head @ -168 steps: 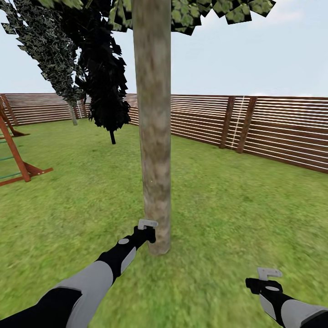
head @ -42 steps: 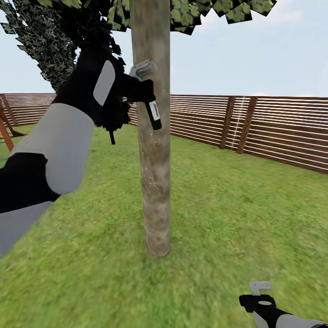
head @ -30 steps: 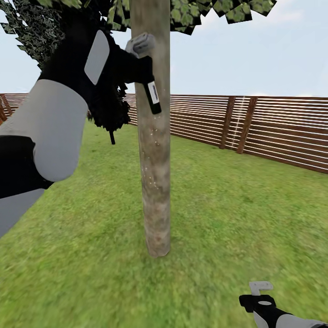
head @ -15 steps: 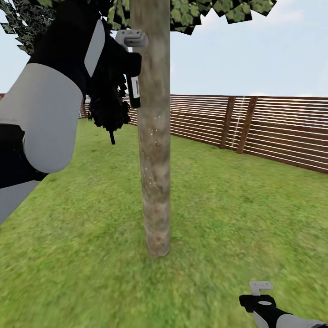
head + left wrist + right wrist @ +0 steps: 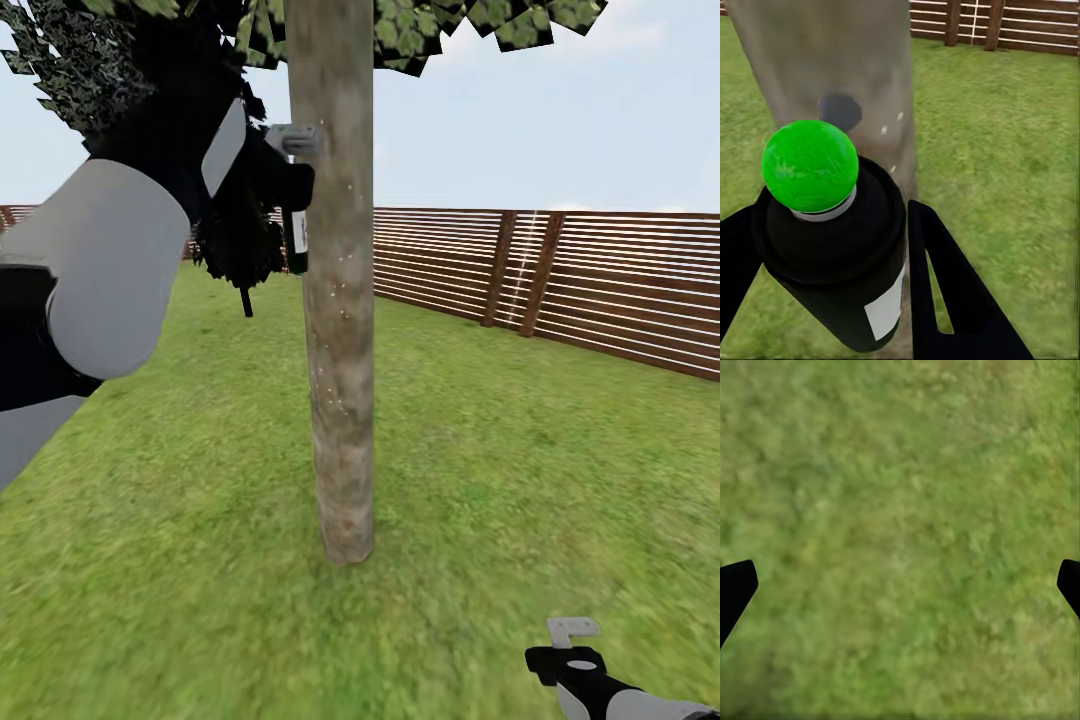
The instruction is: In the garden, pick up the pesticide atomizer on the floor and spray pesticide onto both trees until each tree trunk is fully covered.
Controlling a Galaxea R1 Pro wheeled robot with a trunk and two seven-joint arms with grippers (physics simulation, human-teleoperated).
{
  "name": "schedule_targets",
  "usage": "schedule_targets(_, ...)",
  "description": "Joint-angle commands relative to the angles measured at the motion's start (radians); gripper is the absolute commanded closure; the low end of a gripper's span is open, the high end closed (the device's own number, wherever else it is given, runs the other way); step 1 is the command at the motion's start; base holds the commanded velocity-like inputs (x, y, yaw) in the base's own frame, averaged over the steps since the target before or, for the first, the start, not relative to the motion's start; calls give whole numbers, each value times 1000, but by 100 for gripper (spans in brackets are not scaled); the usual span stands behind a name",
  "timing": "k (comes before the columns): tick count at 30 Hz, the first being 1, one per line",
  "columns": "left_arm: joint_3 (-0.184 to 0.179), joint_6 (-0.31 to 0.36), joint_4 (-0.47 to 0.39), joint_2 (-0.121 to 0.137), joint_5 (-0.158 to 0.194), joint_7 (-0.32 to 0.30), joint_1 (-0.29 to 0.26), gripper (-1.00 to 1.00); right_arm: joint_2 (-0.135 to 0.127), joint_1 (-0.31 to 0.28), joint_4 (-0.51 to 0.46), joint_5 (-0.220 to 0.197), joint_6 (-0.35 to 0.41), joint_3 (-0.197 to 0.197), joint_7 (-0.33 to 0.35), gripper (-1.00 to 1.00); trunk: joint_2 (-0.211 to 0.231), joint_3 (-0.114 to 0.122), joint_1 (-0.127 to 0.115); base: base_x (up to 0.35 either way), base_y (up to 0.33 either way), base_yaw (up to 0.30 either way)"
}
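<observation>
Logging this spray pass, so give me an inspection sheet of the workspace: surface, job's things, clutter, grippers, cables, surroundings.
Surface: green grass lawn, no bare patches seen.
Job's things: pesticide atomizer, dark body, green dot on top, white label, held up beside the tree trunk; a few white pesticide specks dot the bark at mid-height; lower trunk looks bare.
Clutter: nothing seen.
Grippers: left gripper shut on the atomizer, raised high by the trunk; right gripper low over the grass, jaws spread wide and empty in the right wrist view.
Cables: nothing seen.
Surroundings: brown slat fence, dark cypress-like tree, leafy canopy overhead, pale sky.
</observation>
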Motion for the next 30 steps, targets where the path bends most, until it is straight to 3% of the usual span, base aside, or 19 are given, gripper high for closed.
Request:
schedule_targets(1,1,-1,26,3,2,2,0,100,0,0,0,0,0,0,0,-100,0,0,0,0,0,0)
schedule_targets(6,3,-16,105,22,3,3,0,100,0,0,0,0,0,0,0,-100,0,0,0,0,0,0)
schedule_targets(12,4,-92,208,43,9,3,0,100,0,0,0,0,0,0,0,-100,0,0,0,0,0,0)
schedule_targets(14,4,-180,280,48,9,5,0,100,0,0,0,0,-1,0,0,-100,0,0,0,0,0,0)
schedule_targets(16,5,-218,307,59,13,6,0,100,0,0,0,0,-1,0,0,-100,0,0,0,0,0,0)
schedule_targets(17,5,-227,314,67,35,6,1,100,0,0,0,0,-1,0,0,-100,0,0,0,0,0,0)
schedule_targets(18,4,-233,317,73,91,6,1,100,0,0,0,0,-1,0,0,-100,0,0,0,0,0,0)
schedule_targets(19,4,-235,317,76,114,6,1,100,0,0,0,0,-1,0,0,-100,0,0,0,0,0,0)
schedule_targets(21,1,-236,312,82,148,7,1,100,0,0,0,0,-1,0,0,-100,0,0,0,0,0,0)
schedule_targets(23,-2,-234,288,85,155,7,1,100,0,0,0,0,-1,0,0,-100,0,0,0,0,0,0)
schedule_targets(25,-3,-206,208,87,156,8,1,100,0,0,0,0,-1,0,0,-100,0,0,0,0,0,0)
schedule_targets(28,-5,-108,35,88,155,7,1,100,0,0,0,0,-1,0,0,-100,0,0,0,0,0,0)
schedule_targets(30,-6,-96,-10,88,154,6,1,100,0,1,0,0,-1,0,0,-100,0,0,0,0,0,0)
